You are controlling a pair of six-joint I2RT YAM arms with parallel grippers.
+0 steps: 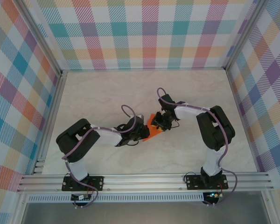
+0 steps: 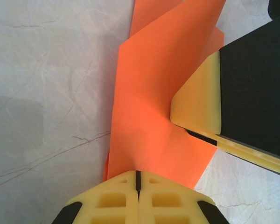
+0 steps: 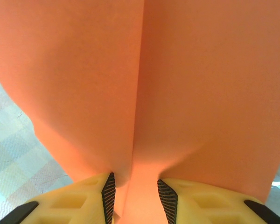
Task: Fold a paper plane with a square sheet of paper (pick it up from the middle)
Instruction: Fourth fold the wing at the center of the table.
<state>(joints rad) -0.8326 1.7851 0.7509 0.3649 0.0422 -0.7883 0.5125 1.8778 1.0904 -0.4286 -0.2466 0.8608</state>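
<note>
Left wrist view, nearest item: left tool (image 2: 137, 184), fingers pressed together and clenched on the near edge of the sheet of paper (image 2: 149, 93). Sheet was bright orange and partly folded in overlapping layers, extending away from that tool over the pale marbled worktop (image 2: 46, 93). Right tool (image 3: 135, 192) met the sheet from the side. Right wrist view: its ribbed pads (image 3: 109, 189) stood apart with a fold of the sheet between them; firm hold or slack could not be told. Top external view: both tools met at mid-worktop, sheet between them. Beyond stood plaid walls (image 1: 149, 32).
</note>
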